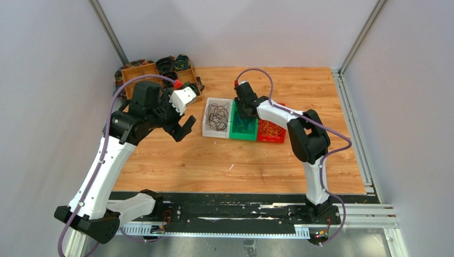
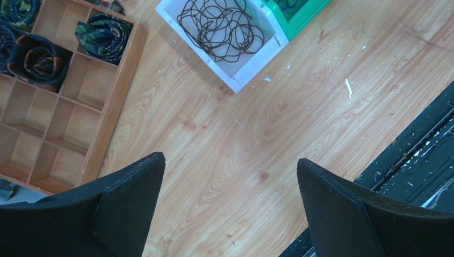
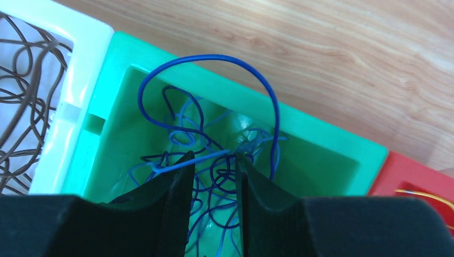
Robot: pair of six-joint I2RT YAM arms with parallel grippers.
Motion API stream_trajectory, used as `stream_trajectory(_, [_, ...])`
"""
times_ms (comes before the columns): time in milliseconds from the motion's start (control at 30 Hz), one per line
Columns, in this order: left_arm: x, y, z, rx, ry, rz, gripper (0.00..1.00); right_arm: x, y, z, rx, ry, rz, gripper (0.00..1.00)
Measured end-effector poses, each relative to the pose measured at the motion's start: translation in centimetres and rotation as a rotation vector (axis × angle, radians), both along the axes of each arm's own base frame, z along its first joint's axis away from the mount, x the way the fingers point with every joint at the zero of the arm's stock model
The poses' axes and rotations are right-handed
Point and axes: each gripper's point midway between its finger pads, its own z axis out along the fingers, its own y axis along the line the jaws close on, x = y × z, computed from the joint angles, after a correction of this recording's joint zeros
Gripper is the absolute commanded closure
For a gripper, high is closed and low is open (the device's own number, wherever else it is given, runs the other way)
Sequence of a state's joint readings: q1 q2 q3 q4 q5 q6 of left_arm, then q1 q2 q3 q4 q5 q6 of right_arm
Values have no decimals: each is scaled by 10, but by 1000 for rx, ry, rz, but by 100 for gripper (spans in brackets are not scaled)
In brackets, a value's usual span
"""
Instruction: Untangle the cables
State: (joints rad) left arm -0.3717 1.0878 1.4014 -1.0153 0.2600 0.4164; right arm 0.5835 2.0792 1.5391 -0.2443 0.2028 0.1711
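Found the blue cables [image 3: 214, 55] loosely bunched inside the green bin [image 3: 321, 136], directly under and between the tips of the right end effector [image 3: 214, 158]. Saw one large blue loop arching up past the bin's far rim. Saw one straighter blue strand crossing the gap at the fingertips [image 3: 176, 182], apparently touching both. Logged the right end effector as barely open: a narrow slit between the jaws, wider than the strand, with no firm hold evident.

Located the black cables [image 2: 222, 27] as a flat scribble of curls in the white bin [image 2: 256, 68], well ahead of the left end effector [image 2: 230, 158] and apart from it. Logged the left end effector as wide open, holding nothing, touching nothing, hovering over bare desk [image 2: 257, 134].

Located the yellow-orange cables [image 1: 272, 128] in the red bin [image 1: 269, 140], rightmost of three bins set side by side in a row.

Materials and shapes:
- Bins: smooth moulded plastic, rectangular, thick-rimmed.
- Cables: thin, round, glossy-sheathed, springy in their curls.
- Fingers: matt black, wedge-shaped, tapering to blunt tips.
- Desk: pale wood-grain surface, dotted with small white flecks.
- Wooden tray [image 2: 115, 101]: divided into square compartments, lying left of the white bin, with dark coiled bundles [image 2: 104, 35] in some far compartments.
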Motion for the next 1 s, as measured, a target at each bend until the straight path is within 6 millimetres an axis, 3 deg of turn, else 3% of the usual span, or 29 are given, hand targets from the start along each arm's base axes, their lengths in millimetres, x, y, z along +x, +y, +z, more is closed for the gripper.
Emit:
stream_trajectory(133, [4,3,-5,0,5,12,2,-7,2,-9,-5,34,-5,60])
stream_trajectory(233, [9,6,-7,-2,5,28,2,-9,5,1,19,29,-2,49])
stream_trajectory(300, [14,8,-7,-3,4,41,2,-11,7,17,45,13,-4,36])
stream_trajectory(367, [21,12,-8,-5,1,61,2,-13,8,44,83,-21,1,25])
stream_trajectory(467, [30,20,-11,-11,-6,101,2,-16,10,98,159,-100,7,22])
stream_trajectory(600, [42,29,-23,-9,-19,150,2,-33,-6,166,251,-208,9,20])
stream_trajectory(700, [48,36,-44,1,-3,192,2,-53,-33,192,266,-272,-17,20])
stream_trajectory(833, [58,53,-76,-6,19,274,2,-82,-89,187,226,-308,-105,19])
stream_trajectory(900, [65,64,-94,-12,10,325,2,-95,-130,172,186,-317,-200,16])
stream_trajectory(1000, [70,79,-124,-23,5,389,2,-116,-212,147,96,-350,-461,14])
